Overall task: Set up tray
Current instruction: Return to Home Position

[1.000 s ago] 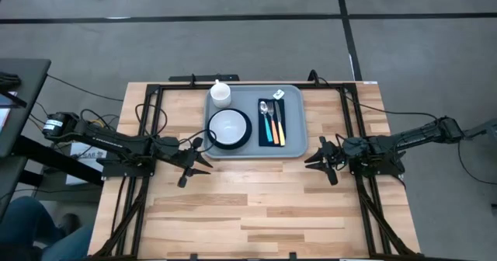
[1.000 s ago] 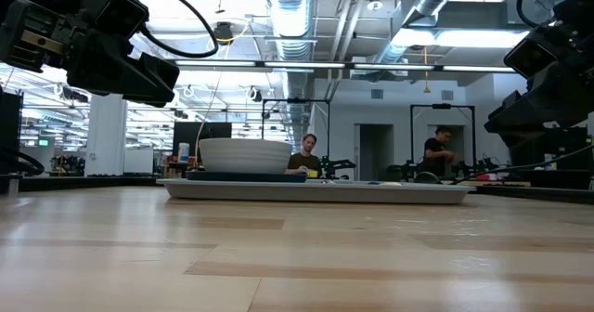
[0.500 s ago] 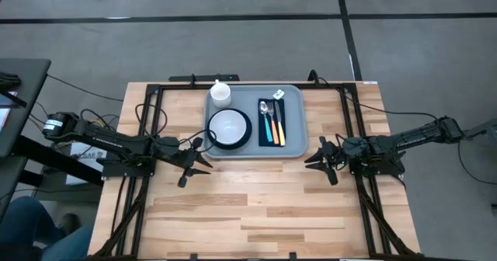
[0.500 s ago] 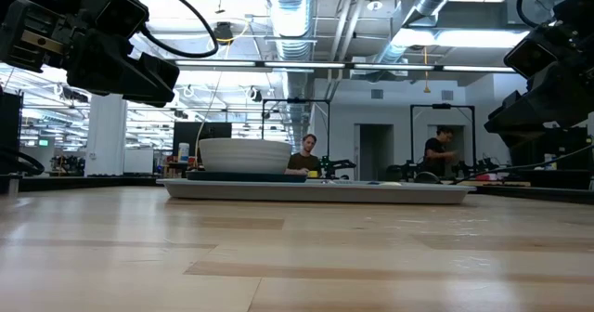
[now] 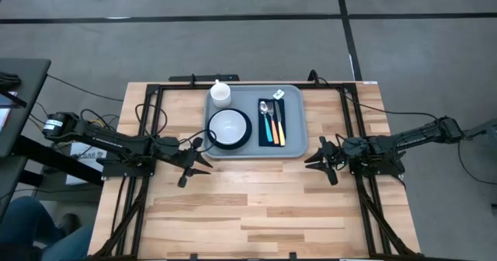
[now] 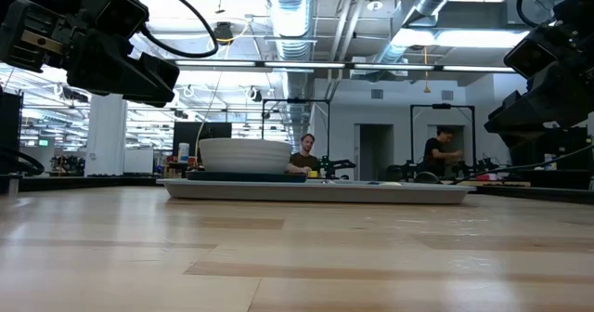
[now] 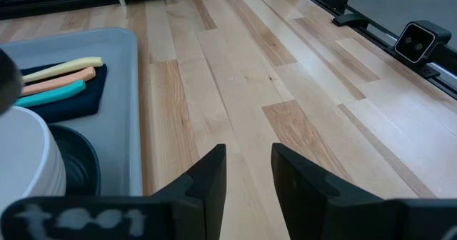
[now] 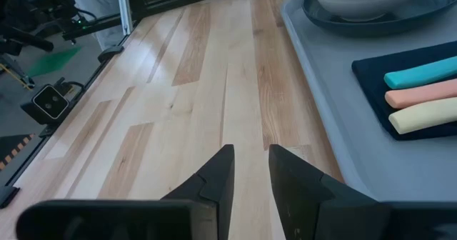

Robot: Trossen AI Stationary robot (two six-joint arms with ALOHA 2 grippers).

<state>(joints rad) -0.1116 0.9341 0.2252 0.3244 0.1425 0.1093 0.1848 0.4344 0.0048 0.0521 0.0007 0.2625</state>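
The light blue-grey tray (image 5: pixel 293 148) lies flat on the far middle of the wooden table. It shows in the low view as the tray (image 6: pixel 325 192). On it stand a white cup (image 5: pixel 220 93) and a white bowl (image 5: pixel 227 126) that sits on a dark teal plate (image 5: pixel 247 139). A navy napkin (image 5: pixel 262 123) carries cutlery (image 5: pixel 273 123) with teal, orange and yellow handles. My left gripper (image 5: pixel 208 163) hovers open off the tray's left near corner, and my left gripper (image 7: pixel 248 148) is over bare wood. My right gripper (image 5: pixel 308 162) hovers open off the tray's right near corner, and my right gripper (image 8: pixel 250 148) points along the tray's edge (image 8: pixel 314 104).
Black frame rails (image 5: pixel 152 121) run along the table's left, right and far sides. Bare wood (image 5: pixel 248 207) fills the near half of the table. A small camera block (image 7: pixel 418 41) sits at the table's near edge. People stand in the room far behind (image 6: pixel 438 154).
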